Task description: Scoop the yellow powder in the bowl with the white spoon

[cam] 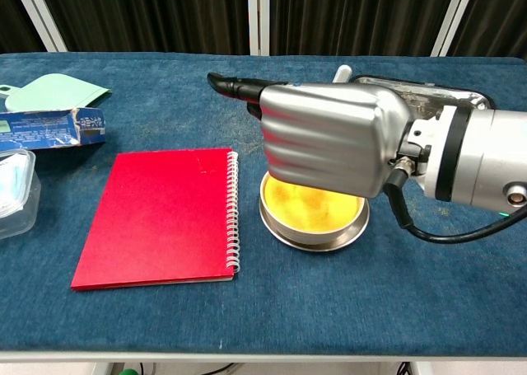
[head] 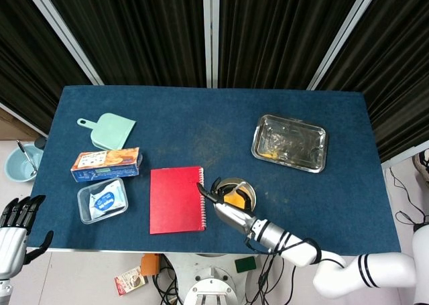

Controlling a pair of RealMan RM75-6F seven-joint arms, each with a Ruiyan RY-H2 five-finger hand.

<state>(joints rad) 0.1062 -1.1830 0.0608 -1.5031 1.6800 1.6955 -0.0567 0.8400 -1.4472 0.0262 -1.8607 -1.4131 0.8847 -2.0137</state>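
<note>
A small metal bowl (head: 238, 186) of yellow powder (cam: 314, 204) stands near the table's front edge, just right of a red notebook. My right hand (head: 226, 210) hovers low over the bowl's near side and covers much of it; in the chest view the right hand (cam: 329, 136) fills the middle. It holds the white spoon, of which only the handle tip (cam: 342, 73) shows, leaning right behind the hand. The spoon's head is hidden. My left hand (head: 17, 232) hangs off the table at the bottom left, fingers apart, holding nothing.
The red spiral notebook (head: 176, 199) lies close to the left of the bowl. A metal tray (head: 289, 143) sits at the back right. At the left are a blue box (head: 106, 164), a plastic container (head: 102, 201) and a green dustpan (head: 110, 131).
</note>
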